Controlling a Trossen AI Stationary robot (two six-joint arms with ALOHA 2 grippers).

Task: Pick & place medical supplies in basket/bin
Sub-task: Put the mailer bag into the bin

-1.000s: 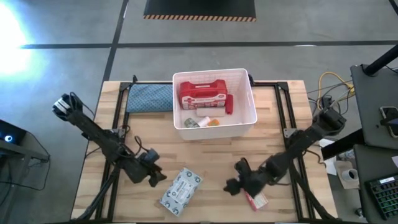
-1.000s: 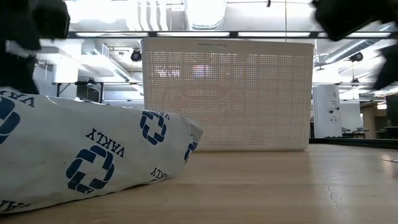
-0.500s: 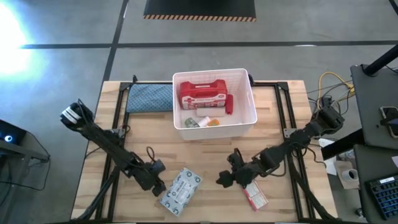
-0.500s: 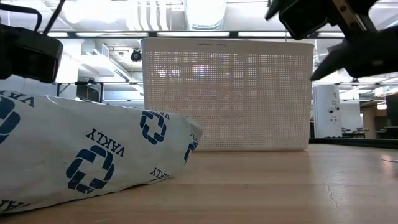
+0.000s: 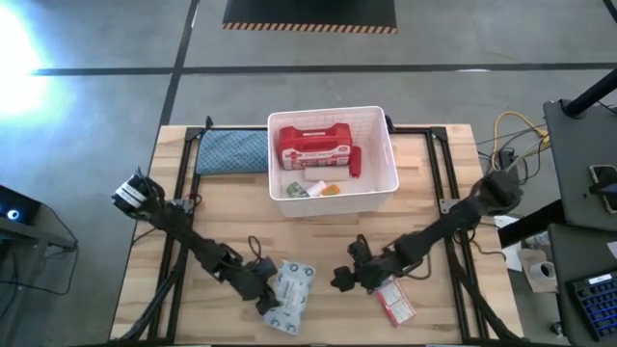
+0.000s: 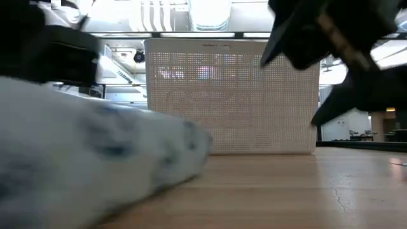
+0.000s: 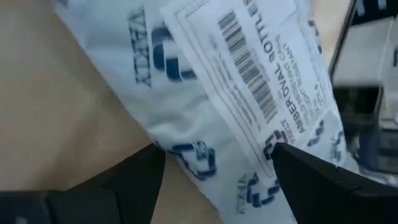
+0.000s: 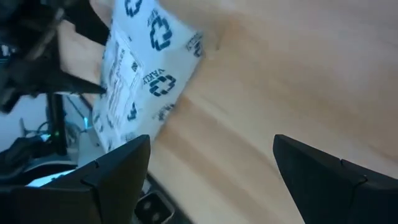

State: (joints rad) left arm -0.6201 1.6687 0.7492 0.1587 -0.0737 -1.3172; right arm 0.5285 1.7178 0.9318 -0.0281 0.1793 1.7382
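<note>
The grey-white patterned wipes packet [image 5: 291, 297] lies flat on the wooden table near its near edge. My left gripper [image 5: 266, 289] is open and low at the packet's left end, its fingers astride it [image 7: 217, 149]. My right gripper [image 5: 341, 279] is open and hovers to the right of the packet, touching nothing [image 8: 211, 142]. A small red-white box [image 5: 394, 302] lies on the table beside the right arm. The white tub [image 5: 386, 183] stands at the table's far middle and holds the red first-aid case [image 5: 311, 145], a red tube [image 5: 355, 162] and small bottles [image 5: 318, 188]. My left gripper has the packet's left end [image 7: 186, 140] between its open fingers [image 7: 134, 177], which come slanting down from the table's left and lie across the packet. The wrap meets the inner sides of both fingers. The packet lies on the table.
A teal-blue cloth pad [image 5: 231, 151] lies on the table left of the tub. Black frame rails [image 5: 439, 173] run along both sides of the table. Bare wood [image 5: 328, 236] stretches between the tub and the grippers. In the low view the tub's perforated wall [image 6: 232, 95] stands behind the packet [image 6: 89, 159].
My left gripper has moved toward the table's right and near edge and come down onto the packet's left end. The packet has slid and turned slightly to the right. My right gripper has moved left, away from the small box and toward the packet.
</note>
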